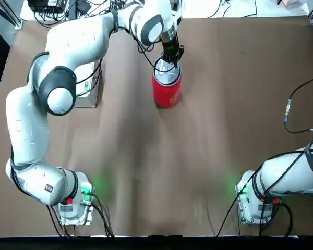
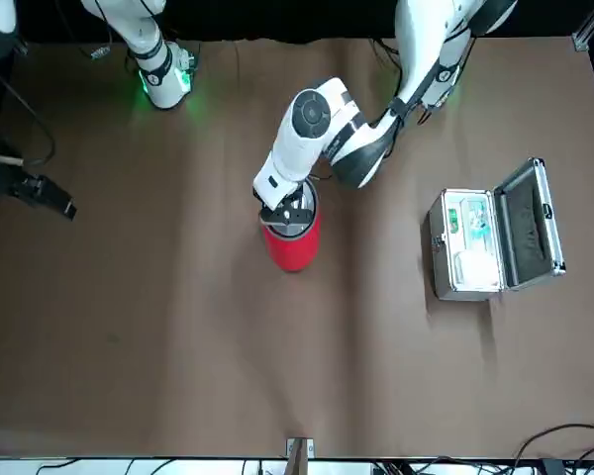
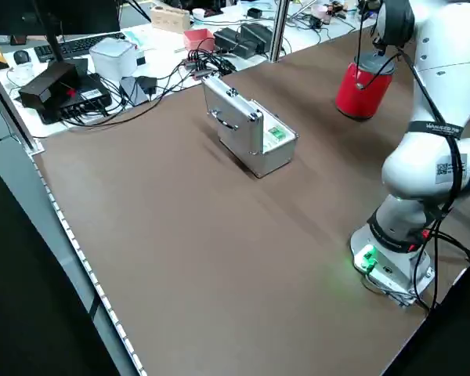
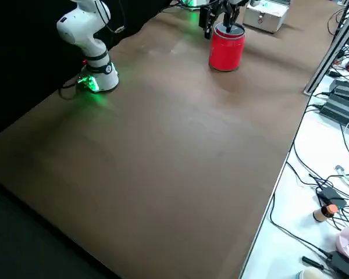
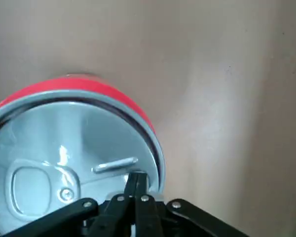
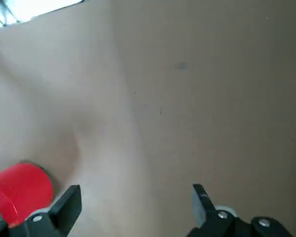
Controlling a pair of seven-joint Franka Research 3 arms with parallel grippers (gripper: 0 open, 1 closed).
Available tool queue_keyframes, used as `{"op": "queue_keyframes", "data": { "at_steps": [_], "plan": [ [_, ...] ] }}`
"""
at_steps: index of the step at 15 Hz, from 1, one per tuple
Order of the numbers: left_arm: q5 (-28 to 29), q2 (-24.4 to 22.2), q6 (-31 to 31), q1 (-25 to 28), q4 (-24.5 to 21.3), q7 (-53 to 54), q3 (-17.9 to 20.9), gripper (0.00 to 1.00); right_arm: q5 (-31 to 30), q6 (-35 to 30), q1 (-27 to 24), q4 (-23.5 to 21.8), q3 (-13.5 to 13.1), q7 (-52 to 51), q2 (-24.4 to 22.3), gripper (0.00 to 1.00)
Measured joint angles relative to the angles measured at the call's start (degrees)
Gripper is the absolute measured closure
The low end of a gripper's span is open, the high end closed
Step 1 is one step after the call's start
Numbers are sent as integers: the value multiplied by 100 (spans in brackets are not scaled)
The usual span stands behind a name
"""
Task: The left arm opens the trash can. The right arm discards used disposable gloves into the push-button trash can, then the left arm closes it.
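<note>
**Left gripper pressing down on the can's lid**

The can [image 1: 167, 87] is standing upright mid-table, its lid looking flat and shut. The left gripper [image 5: 136, 183] is bearing on the lid [image 5: 69, 163] near its rim with fingers pinched together, likely so one stiff tip works the push-button. The right gripper [image 6: 136, 200] is waiting well off to the side, fingers spread and empty. No gloves are showing anywhere.

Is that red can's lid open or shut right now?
Shut. The silver lid lies flat inside the red trash can rim, with the left pincer, fingers together, pressing at its edge.
</note>
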Motion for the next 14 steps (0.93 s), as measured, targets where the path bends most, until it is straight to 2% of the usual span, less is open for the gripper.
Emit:
{"op": "queue_keyframes", "data": {
  "at_steps": [5, 9, 14],
  "plan": [
    [1, 8, 13, -24, 0, -107, 26, 99, -20, 77, 60, -113, -323, -984, -8, 1],
    [7, 45, 14, -24, 0, -109, 27, 99, -18, 79, 250, -126, -555, -1192, -8, 1],
    [24, 120, 41, -53, 2, -109, 56, 99, -18, 139, 342, -132, -633, -1254, -8, 2]
  ]
}}
